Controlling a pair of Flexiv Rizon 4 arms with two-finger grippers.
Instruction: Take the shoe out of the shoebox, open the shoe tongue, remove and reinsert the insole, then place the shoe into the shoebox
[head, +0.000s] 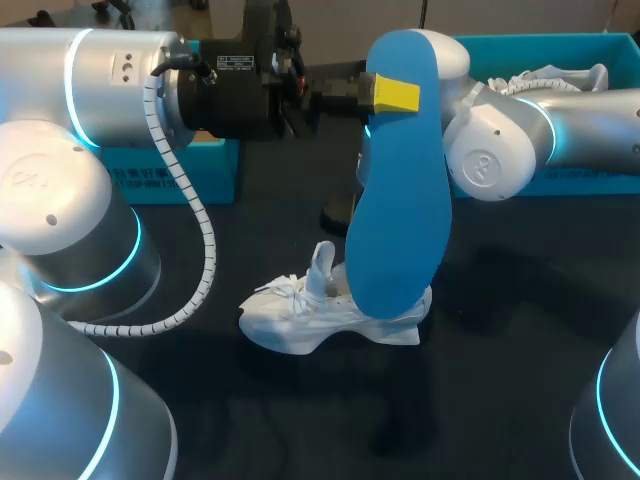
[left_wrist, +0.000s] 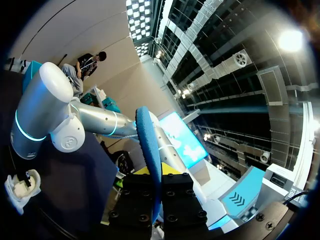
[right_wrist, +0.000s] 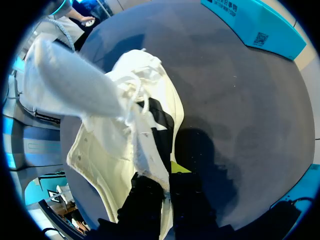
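My left gripper (head: 385, 95) is shut on a blue insole (head: 400, 190) and holds it upright, high over the table's middle. In the left wrist view the insole (left_wrist: 149, 150) stands edge-on between the fingers of this gripper (left_wrist: 152, 177). Below it a white shoe (head: 330, 315) rests on the dark table, its tongue (head: 322, 262) lifted. My right arm (head: 495, 150) reaches down behind the insole, which hides its gripper in the head view. In the right wrist view that gripper (right_wrist: 167, 176) is shut on the shoe's (right_wrist: 115, 150) collar edge. The teal shoebox (head: 560, 50) stands at the back right.
Another white shoe (head: 555, 80) lies inside the shoebox. A second teal box part (head: 175, 170) sits at the back left under my left arm. A small dark round part of my right arm shows behind the shoe.
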